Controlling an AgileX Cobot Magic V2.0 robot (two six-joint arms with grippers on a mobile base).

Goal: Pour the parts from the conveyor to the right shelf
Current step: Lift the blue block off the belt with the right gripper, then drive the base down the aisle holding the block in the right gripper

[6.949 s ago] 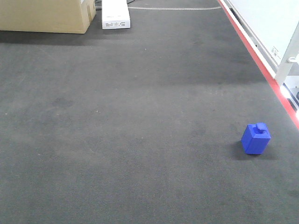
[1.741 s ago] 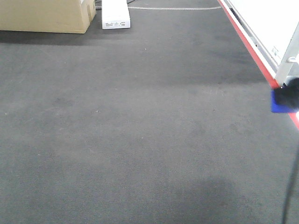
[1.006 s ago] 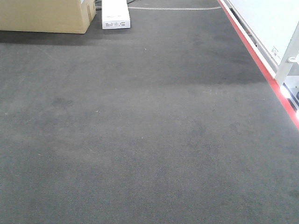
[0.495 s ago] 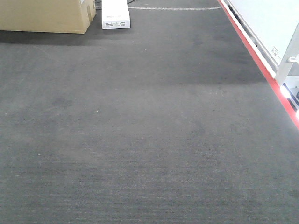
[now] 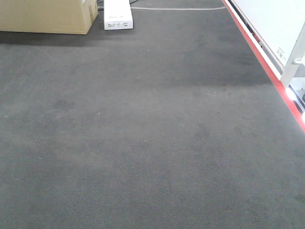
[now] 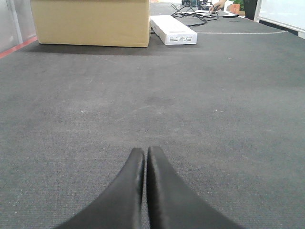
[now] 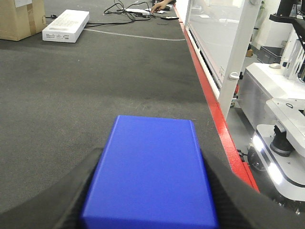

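Evidently, my right gripper (image 7: 150, 164) clamped the blue part (image 7: 150, 176); left gripper (image 6: 144, 155) sat pinched together, cardboard box (image 6: 90, 21) at eleven o'clock.

Place: looking like an industrial lab.
Signs: a wide conveyor (image 5: 152, 133) running past, a red stripe (image 5: 258, 53) edging it; carton (image 5: 45, 16) and cables (image 7: 125, 9) lying at its far end; white machinery (image 7: 281, 107) standing alongside.

Grey conveyor (image 5: 152, 133), red edge (image 5: 259, 56), cardboard box (image 5: 45, 16), white box (image 5: 117, 15) at far end
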